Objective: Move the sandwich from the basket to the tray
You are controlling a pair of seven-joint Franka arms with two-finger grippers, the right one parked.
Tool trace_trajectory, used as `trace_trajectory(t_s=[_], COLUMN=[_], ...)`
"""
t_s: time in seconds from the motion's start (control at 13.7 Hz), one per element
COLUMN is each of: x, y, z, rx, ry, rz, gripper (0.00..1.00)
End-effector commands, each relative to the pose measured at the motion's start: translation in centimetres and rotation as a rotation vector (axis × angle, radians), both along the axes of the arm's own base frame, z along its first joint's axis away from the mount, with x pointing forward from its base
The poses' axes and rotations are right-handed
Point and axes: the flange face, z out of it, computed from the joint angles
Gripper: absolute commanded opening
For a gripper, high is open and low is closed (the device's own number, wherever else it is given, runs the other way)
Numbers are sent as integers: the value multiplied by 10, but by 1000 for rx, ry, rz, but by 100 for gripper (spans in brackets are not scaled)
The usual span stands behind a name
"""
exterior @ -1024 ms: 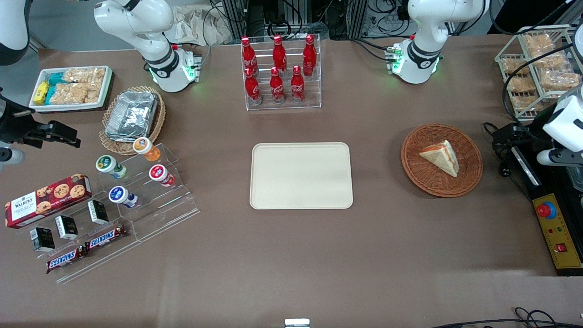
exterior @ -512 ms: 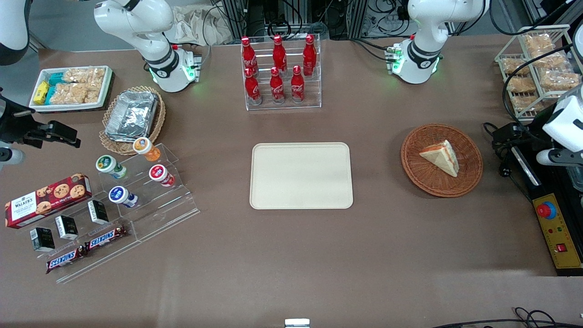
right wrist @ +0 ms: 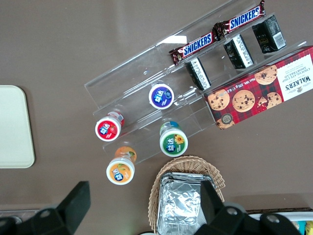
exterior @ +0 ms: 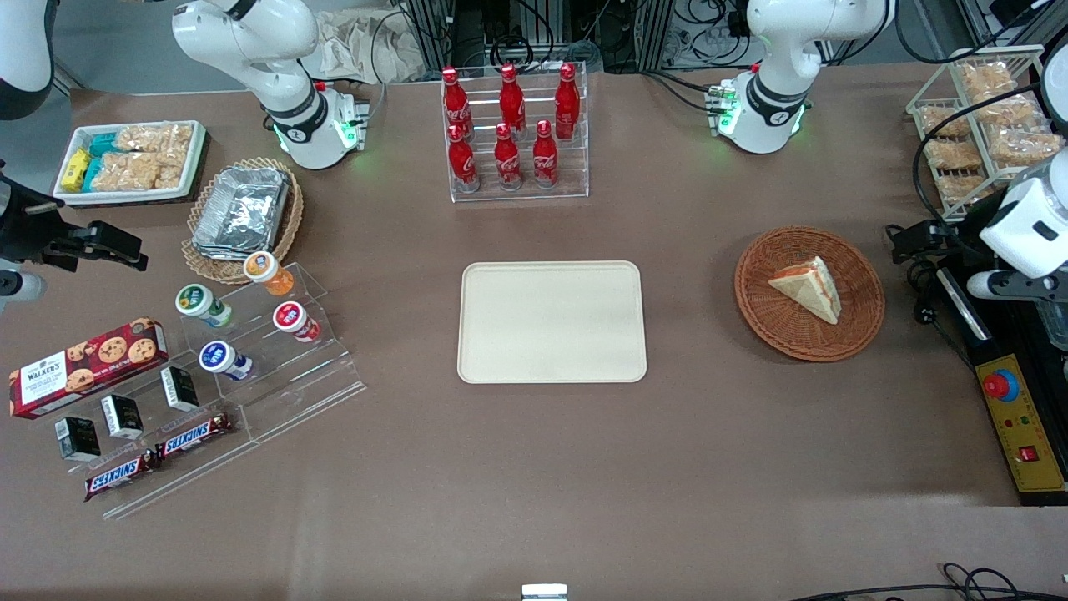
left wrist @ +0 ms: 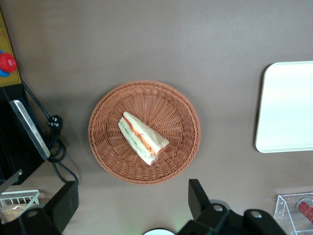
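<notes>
The sandwich (exterior: 808, 288) (left wrist: 142, 138), a white bread wedge with red and green filling at its cut edge, lies in the round reddish-brown basket (exterior: 755, 309) (left wrist: 105, 152). The cream tray (exterior: 551, 321) (left wrist: 288, 107) lies flat in the middle of the table, bare, beside the basket toward the parked arm's end. My left gripper (exterior: 918, 236) (left wrist: 131, 198) hovers high above the table at the working arm's end, just off the basket's rim. Its fingers (left wrist: 198, 196) stand wide apart and hold nothing.
A clear rack of red bottles (exterior: 513, 133) stands farther from the front camera than the tray. A yellow emergency-stop box (exterior: 1018, 417) with cables and a wire rack of snack bags (exterior: 984, 125) sit at the working arm's end. Snack stands and a tan basket (exterior: 242, 213) fill the parked arm's end.
The left arm's wrist and gripper have shifted a little toward the basket. The sandwich, basket and tray have not moved.
</notes>
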Motion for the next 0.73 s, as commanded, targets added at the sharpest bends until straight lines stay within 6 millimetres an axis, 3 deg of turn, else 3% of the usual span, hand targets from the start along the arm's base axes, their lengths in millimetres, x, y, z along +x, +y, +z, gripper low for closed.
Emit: trace_trajectory(t_s=[0.0,0.37,0.66], x=[-40,-80,-86], y=[1,12,19], z=[-21,-88,-117], rx=[-13,-14,-15], ry=[-26,-14,3], rz=[22,96,180], gripper=[100,100,100])
